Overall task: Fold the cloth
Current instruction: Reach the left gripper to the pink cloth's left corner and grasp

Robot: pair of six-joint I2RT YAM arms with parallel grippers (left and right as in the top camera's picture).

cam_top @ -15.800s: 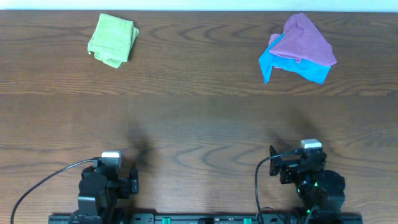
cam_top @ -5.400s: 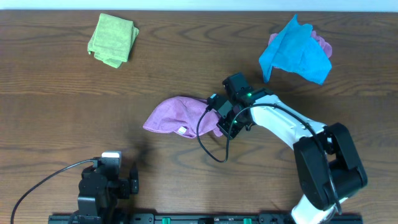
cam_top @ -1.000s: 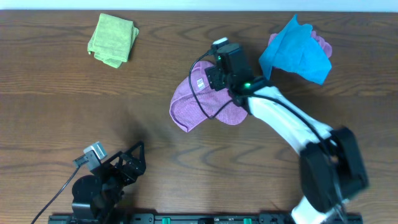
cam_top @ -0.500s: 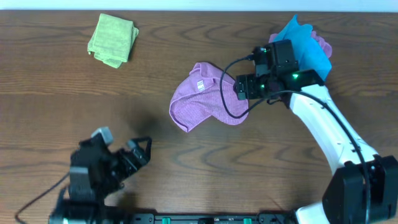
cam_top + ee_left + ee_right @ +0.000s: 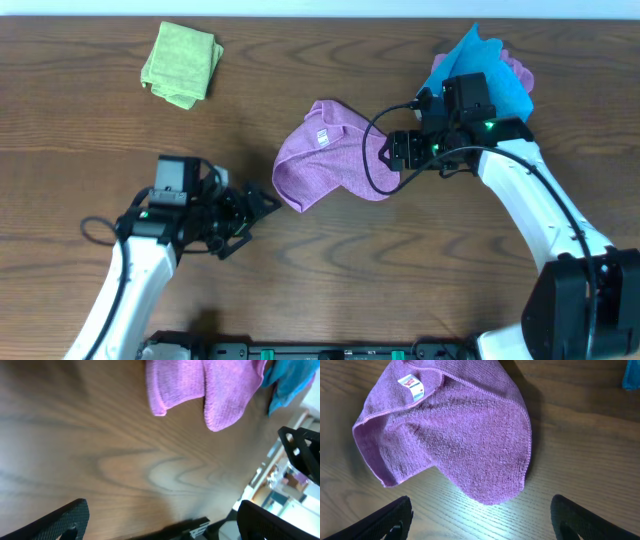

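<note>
The crumpled lilac-purple microfibre cloth (image 5: 335, 150) is judged still partly folded over on itself, flanked by the wide, empty left gripper (image 5: 255, 208) at 8 o'clock and the right gripper (image 5: 396, 156), equally wide, at 3 o'clock.

Cloth (image 5: 455, 435) ahead of my right fingers (image 5: 387, 520): matt fuzzy microfibre, short looped pile, stitched hem. Tag (image 5: 411, 386) on it: smooth, white, printed; woven or paper, can't tell. Table (image 5: 580, 470) under it: brown wood grain, smooth, low sheen, pale glare patch between my right fingers. Right fingers and left fingers (image 5: 55, 520): black matt plastic. Blue cloth (image 5: 490, 90) near my right fingers: soft matt fabric. Green cloth (image 5: 182, 62), well apart from both: nubby terry look. Right arm shell (image 5: 530, 205): white glossy plastic.
</note>
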